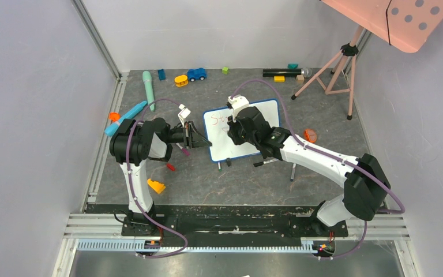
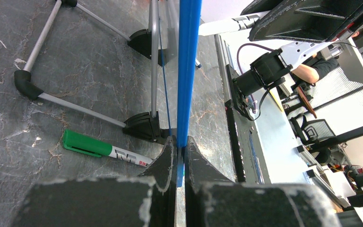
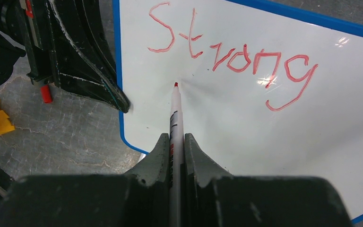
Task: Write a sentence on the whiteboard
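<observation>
The whiteboard [image 1: 222,141] stands tilted on its black feet in the middle of the table, blue-framed. My left gripper [image 1: 199,138] is shut on its left blue edge [image 2: 189,71], both fingers pinching the frame [image 2: 180,144]. The sentence [image 3: 231,59] reads only "Strong" in red along the board's top, partly seen from above [image 1: 219,120]. My right gripper [image 3: 175,142] is shut on a red marker [image 3: 175,111], tip at the white surface [image 3: 264,151] just below the "t". From above, the right gripper [image 1: 237,131] covers the board's middle.
A green-capped marker [image 2: 94,146] lies by the board's feet [image 2: 144,125]. A pink tripod [image 1: 337,66], a blue car [image 1: 196,74], a teal cylinder [image 1: 148,86] and a black microphone [image 1: 282,73] sit at the back. An orange wedge [image 1: 156,186] lies near the left arm.
</observation>
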